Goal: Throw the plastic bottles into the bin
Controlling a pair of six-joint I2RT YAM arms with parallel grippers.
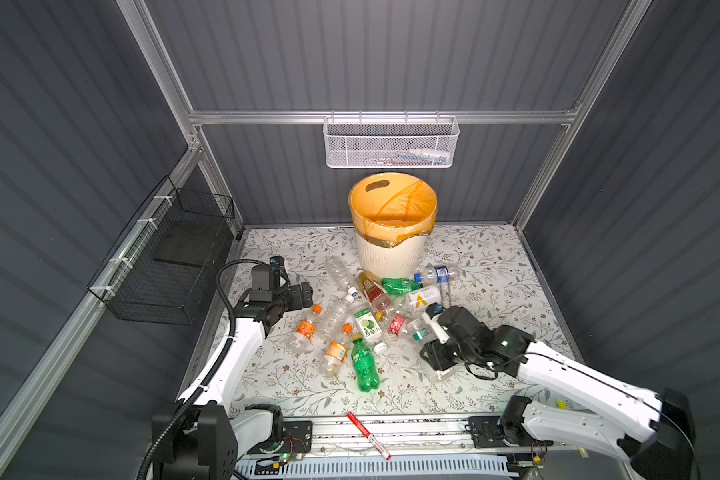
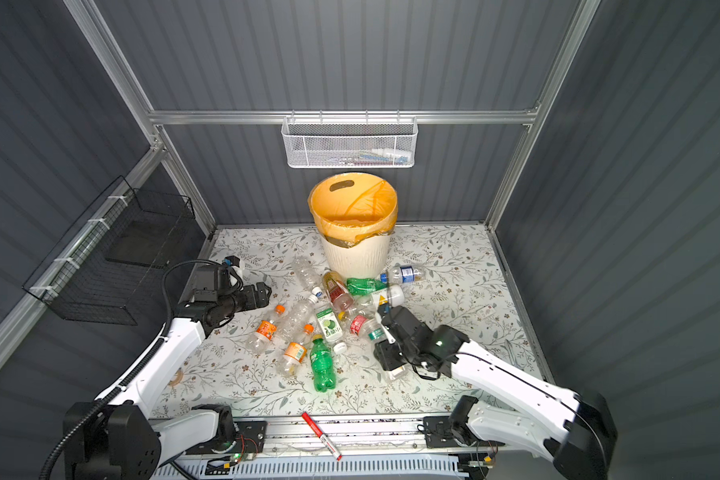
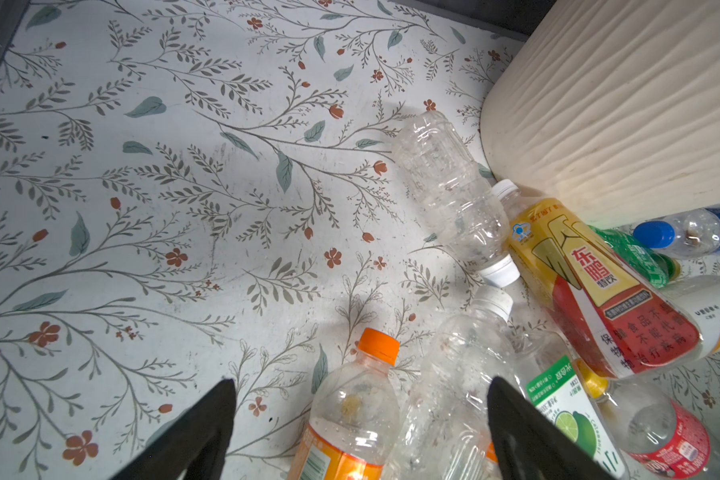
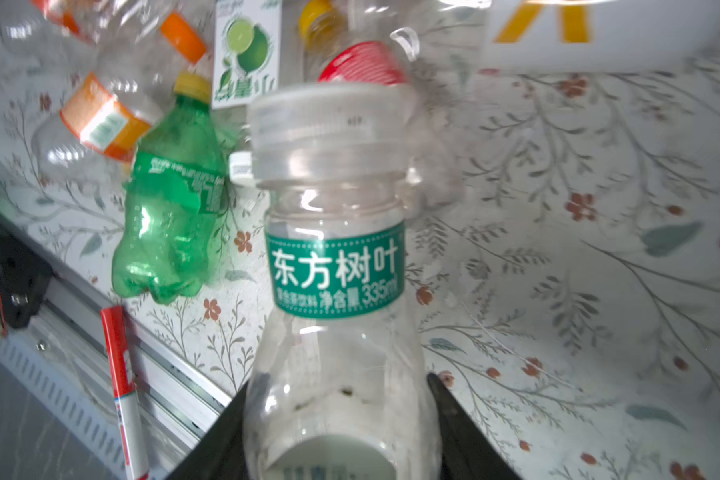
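Note:
The bin [image 1: 387,253] [image 2: 356,257] stands at the back of the floral table, lined with an orange bag; its ribbed wall [image 3: 620,104] fills a corner of the left wrist view. Several plastic bottles lie heaped in front of it, among them a green one [image 1: 364,365] [image 4: 171,216] and an orange-labelled one [image 1: 304,330] [image 3: 350,419]. My right gripper [image 1: 431,347] [image 2: 385,349] [image 4: 337,382] is shut on a clear bottle with a teal label [image 1: 420,333] [image 4: 335,270], its white cap pointing towards the heap. My left gripper [image 1: 306,295] [image 2: 262,293] [image 3: 360,384] hovers open left of the heap, holding nothing.
A red marker pen [image 1: 368,436] [image 4: 121,382] lies on the front rail. A white mesh basket [image 1: 391,143] hangs on the back wall above the bin. A black wire basket [image 1: 167,257] hangs on the left wall. The lime-labelled bottle's white cap [image 1: 380,347] lies beside the green bottle.

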